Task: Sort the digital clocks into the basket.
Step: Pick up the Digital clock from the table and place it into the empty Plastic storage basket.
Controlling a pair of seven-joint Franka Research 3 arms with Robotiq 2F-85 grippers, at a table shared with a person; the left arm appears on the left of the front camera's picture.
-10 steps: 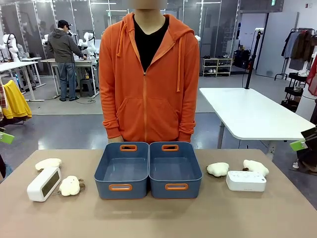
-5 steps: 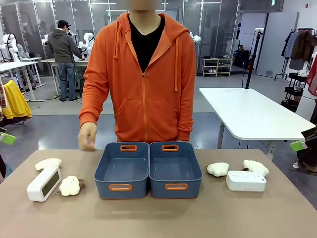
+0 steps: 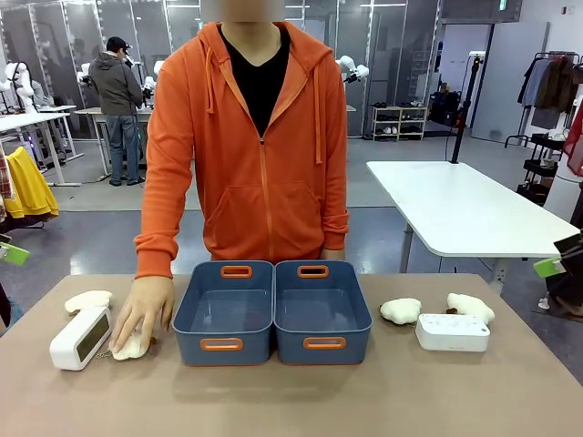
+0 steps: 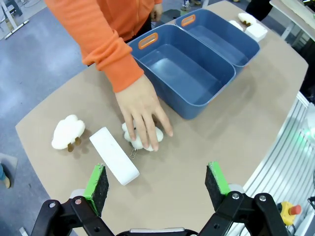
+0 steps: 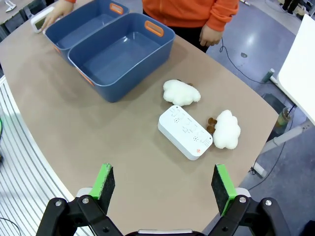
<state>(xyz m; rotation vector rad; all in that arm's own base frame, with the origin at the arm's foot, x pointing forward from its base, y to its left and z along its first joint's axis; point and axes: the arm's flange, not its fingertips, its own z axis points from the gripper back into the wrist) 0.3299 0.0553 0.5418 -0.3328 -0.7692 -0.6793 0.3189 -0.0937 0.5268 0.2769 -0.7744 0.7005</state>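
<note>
Both digital clocks lay on the tan table [image 3: 291, 401], outside the tubs. One white clock [image 3: 80, 338] stood on its long edge near the table's left end, grey display toward the camera, no digits legible. The other white clock [image 3: 453, 332] lay flat near the right end; the right wrist view showed small buttons and a red spot on its upper face [image 5: 185, 132], print too small to read. Two blue tubs sat touching side by side at table centre, the left tub [image 3: 191, 300] and the right tub [image 3: 362, 309], orange-rimmed handle slots at the ends, both with nothing inside. The person in an orange hoodie [image 3: 260, 155] had one hand [image 3: 144, 314] down on a cream plush toy [image 3: 127, 349] between the left clock and the left tub. A second plush [image 3: 88, 299] lay behind that clock, and two more [image 3: 401, 310] [image 3: 471, 307] lay just behind the right clock. Left gripper [image 4: 157, 183] hung above the table with green pads spread wide, holding nothing, off to the left of the left clock [image 4: 114, 155]. Right gripper [image 5: 163, 184] likewise wide and holding nothing, above the right end
</note>
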